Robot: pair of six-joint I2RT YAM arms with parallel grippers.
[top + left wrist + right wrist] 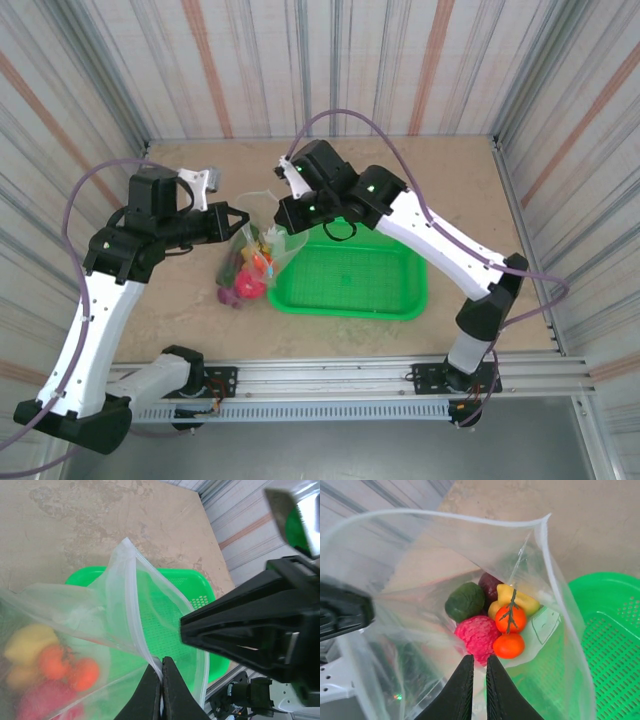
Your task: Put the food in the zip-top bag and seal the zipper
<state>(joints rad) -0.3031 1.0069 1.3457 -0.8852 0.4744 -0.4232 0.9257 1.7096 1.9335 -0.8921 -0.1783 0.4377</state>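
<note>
1. Food (490,622) lies nearest me: the toy fruits are heaped at the bottom of the zip-top bag (258,250). The bag appears to sag onto the surface (170,300) beside the left edge of the green basket (350,280). I judge their weight pulls the film down and straight.
2. Higher up, my left gripper (161,680) is pinched fully closed on the zipper (132,595), anchoring that side of the rim.
3. Opposite it, my right gripper (479,680) has its fingers nearly together, empty over the bag's open mouth. I reckon only my left gripper holds the mouth upward so nothing spills.
4. The mouth gapes wide between them, so the sealing is not yet done.
</note>
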